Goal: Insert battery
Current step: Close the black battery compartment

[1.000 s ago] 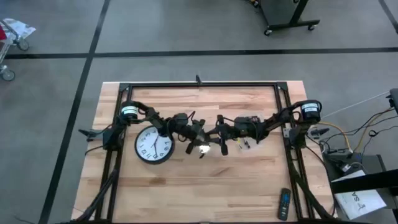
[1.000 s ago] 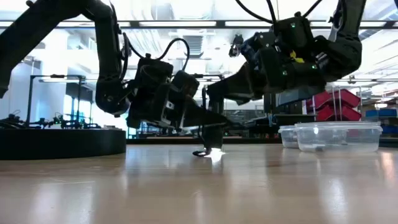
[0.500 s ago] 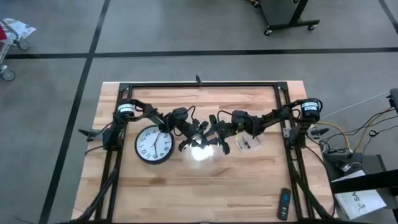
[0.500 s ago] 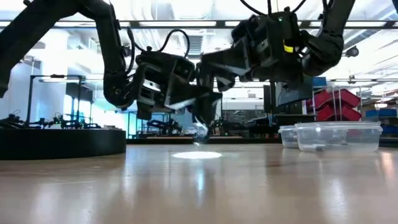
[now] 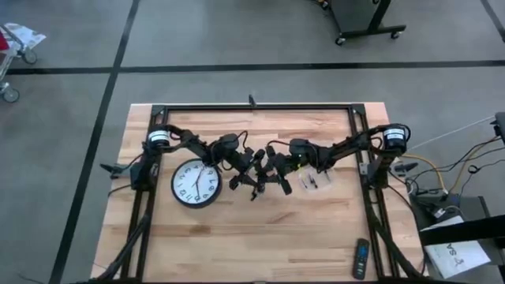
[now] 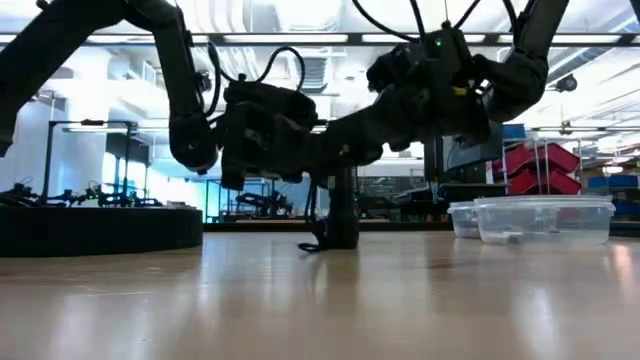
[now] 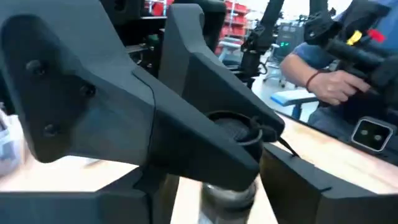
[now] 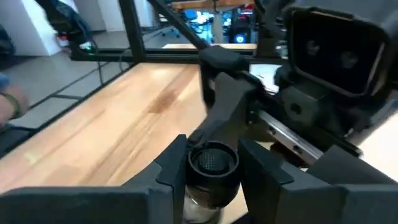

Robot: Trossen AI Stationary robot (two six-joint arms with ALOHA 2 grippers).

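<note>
Both arms meet at the centre of the pale, wood-grained tabletop (image 5: 237, 229), over a dark cylindrical flashlight (image 6: 341, 215) standing upright on the wood, a thin cord looped at its base. The right end effector (image 8: 211, 167) has its two angular black fingers pressed to either side of the ribbed round cap end, gripping it. The left end effector (image 7: 233, 155) stands open around the same cylinder. Left of centre lies a round white-faced clock (image 5: 196, 184); right of centre, a clear plastic container (image 6: 540, 218).
</note>
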